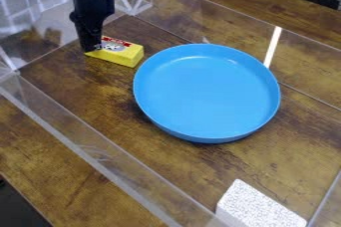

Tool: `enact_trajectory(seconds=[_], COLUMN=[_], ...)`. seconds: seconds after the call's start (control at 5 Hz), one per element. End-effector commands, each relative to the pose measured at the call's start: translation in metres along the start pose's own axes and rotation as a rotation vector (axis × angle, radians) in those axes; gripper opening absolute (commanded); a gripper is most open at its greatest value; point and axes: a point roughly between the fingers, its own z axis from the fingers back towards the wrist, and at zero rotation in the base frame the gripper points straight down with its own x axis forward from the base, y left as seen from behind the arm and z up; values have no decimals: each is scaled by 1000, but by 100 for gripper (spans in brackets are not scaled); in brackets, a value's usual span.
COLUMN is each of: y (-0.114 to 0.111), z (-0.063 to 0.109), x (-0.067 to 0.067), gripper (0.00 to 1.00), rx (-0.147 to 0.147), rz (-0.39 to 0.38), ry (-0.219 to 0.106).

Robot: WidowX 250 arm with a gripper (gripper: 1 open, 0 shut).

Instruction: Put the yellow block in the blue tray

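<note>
A black pincer (91, 44) points straight down at the left end of the yellow block (116, 52), its jaws drawn narrow; whether they grip the block cannot be told. The block lies on the wooden surface (80, 121), just left of the blue tray (208, 92) and outside its rim. Clear plastic walls (107, 171) ring the work area.
</note>
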Motion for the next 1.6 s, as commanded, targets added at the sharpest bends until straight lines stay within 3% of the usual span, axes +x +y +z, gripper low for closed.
enact_trajectory(seconds=[0.0, 0.6, 1.4], y=[-16, -16, -11], z=[-31, -30, -33], x=[-12, 12, 37], gripper=[100, 100, 100], rx=[-74, -41, -27], rz=[-50, -150, -235], ry=[65, 25, -19])
